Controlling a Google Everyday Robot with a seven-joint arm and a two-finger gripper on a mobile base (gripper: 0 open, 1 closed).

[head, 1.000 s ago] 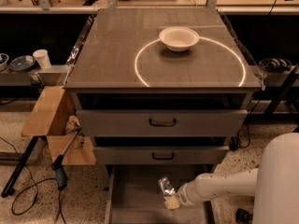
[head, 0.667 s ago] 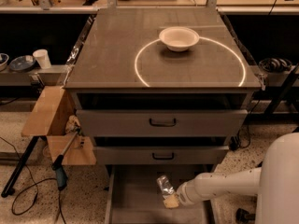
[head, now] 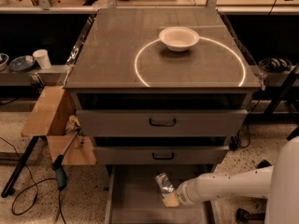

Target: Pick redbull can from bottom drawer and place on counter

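The redbull can (head: 164, 183), small, silver and crinkled, is held in my gripper just above the open bottom drawer (head: 135, 195) at the foot of the cabinet. My gripper (head: 170, 199) comes in from the right on a white arm, low over the drawer, with its tan tip closed on the can. The counter (head: 121, 45) is the flat grey-brown cabinet top above, marked with a thin bright white circle.
A white bowl (head: 179, 38) sits on the counter at the circle's far edge. Two shut grey drawers with black handles (head: 162, 122) are above the open one. A wooden stand (head: 49, 113) and a hand tool with cable (head: 60, 171) are at the left on the floor.
The arm and gripper have risen slightly, holding the can. The can has risen with them.
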